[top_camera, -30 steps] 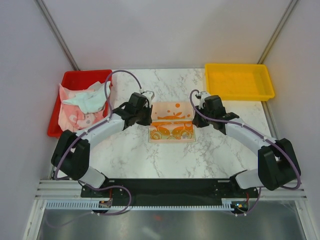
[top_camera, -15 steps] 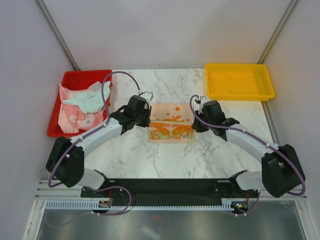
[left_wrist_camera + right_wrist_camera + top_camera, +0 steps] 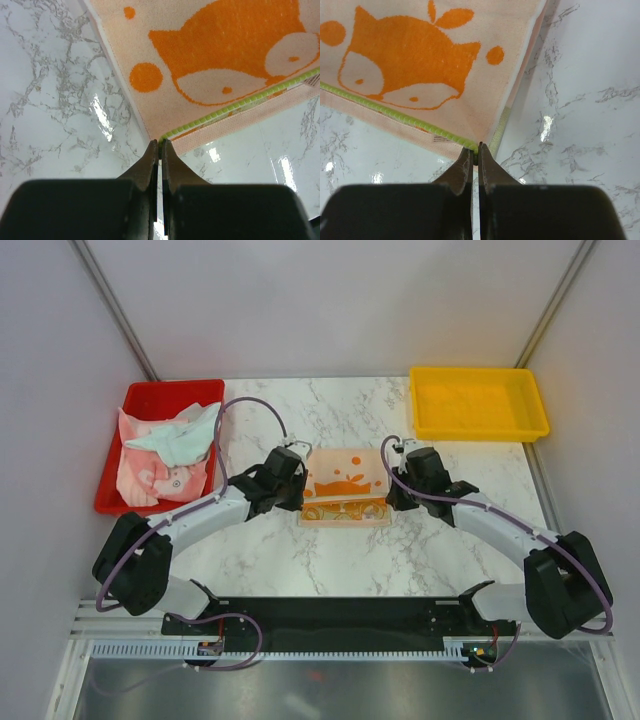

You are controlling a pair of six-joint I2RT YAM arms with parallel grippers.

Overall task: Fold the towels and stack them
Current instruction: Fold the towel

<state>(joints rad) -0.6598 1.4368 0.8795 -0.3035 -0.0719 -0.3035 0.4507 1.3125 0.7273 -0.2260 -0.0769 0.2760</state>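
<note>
Nearest the arm bases lies the white marble-patterned bench (image 3: 330,560). At mid-bench, the left tool (image 3: 159,145) and the right tool (image 3: 476,148) each have their jaws pressed together on 1 near corner of the green-piped edge of the peach terry towel (image 3: 345,485), a soft rectangle printed with an orange fox face. The pinched layer lies over a lower layer, whose peach margin shows on the near side of the piping. The step in hand appears to be a fold made with 2 tools at once. To do it well, the 2 corners should travel level and at equal pace, with the cloth lightly taut between them. The carried edge should be laid square on the edge beneath before release, so that no diagonal crease forms. At the far left, a red plastic tray (image 3: 150,390) holds a crumpled mint green towel (image 3: 175,443) upon a pink printed towel (image 3: 150,476); at the far right stands a yellow plastic tray (image 3: 480,432).
</note>
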